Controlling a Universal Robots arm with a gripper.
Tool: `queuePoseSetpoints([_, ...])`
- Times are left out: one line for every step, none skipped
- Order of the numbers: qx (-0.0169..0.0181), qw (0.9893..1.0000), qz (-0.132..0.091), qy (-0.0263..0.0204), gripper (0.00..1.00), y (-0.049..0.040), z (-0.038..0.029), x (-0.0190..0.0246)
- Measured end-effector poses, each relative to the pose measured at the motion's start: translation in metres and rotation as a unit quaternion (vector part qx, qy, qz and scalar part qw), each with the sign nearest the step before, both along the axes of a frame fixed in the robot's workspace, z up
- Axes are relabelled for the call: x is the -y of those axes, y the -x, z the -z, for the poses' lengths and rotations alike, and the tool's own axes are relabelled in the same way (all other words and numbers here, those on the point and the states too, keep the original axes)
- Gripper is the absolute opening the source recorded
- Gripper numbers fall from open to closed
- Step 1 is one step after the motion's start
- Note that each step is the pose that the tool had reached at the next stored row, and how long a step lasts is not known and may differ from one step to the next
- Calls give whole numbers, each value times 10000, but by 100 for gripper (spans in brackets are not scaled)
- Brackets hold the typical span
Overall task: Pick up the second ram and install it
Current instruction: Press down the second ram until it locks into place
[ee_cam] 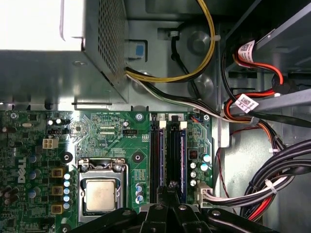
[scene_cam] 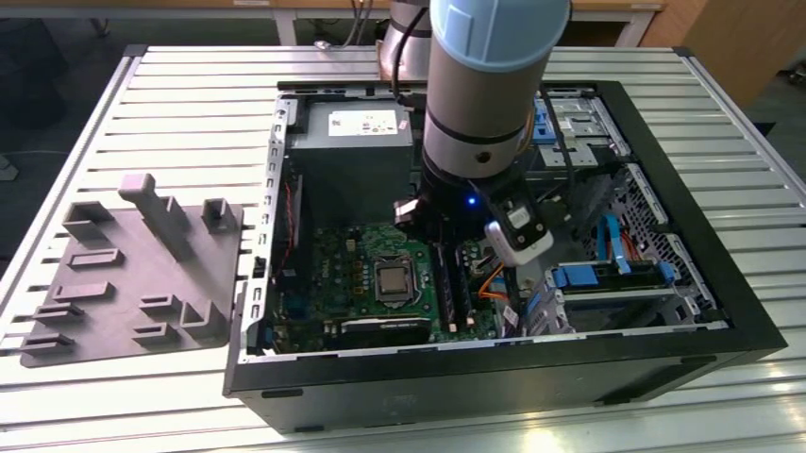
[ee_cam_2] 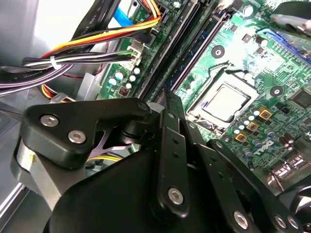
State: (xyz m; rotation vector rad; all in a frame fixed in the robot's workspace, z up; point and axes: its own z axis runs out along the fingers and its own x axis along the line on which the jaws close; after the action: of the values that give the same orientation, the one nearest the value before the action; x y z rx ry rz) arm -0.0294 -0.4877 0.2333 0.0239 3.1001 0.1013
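One arm [scene_cam: 485, 85] over one open case [scene_cam: 504, 368]; one motherboard [ee_cam: 97, 145] with one CPU socket [ee_cam: 100, 193] and four slots [ee_cam: 167, 155] beside it.

slatted metal table [scene_cam: 189, 104], wooden bench [scene_cam: 315, 8] behind

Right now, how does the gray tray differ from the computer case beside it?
The gray tray is low with moulded blocks; the computer case is black, taller, larger. The tray is solid, while the case lies open, showing a green motherboard. Both rest on the slatted table.
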Motion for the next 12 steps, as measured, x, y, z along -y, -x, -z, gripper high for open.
queuePoseSetpoints([0, 10000, 0, -1, 11, 0, 0, 3])
queuePoseSetpoints([0, 10000, 0, 0, 11, 0, 0, 7])
queuePoseSetpoints([0, 10000, 0, 0, 11, 0, 0, 10])
queuePoseSetpoints([0, 10000, 0, 0, 11, 0, 0, 13])
queuePoseSetpoints([0, 10000, 0, 0, 11, 0, 0, 17])
queuePoseSetpoints([0, 10000, 0, 0, 11, 0, 0, 20])
queuePoseSetpoints([0, 10000, 0, 0, 11, 0, 0, 23])
queuePoseSetpoints([0, 10000, 0, 0, 11, 0, 0, 27])
queuePoseSetpoints([0, 10000, 0, 0, 11, 0, 0, 31])
queuePoseSetpoints([0, 10000, 0, 0, 11, 0, 0, 34])
queuePoseSetpoints([0, 10000, 0, 0, 11, 0, 0, 37])
queuePoseSetpoints([0, 10000, 0, 0, 11, 0, 0, 40])
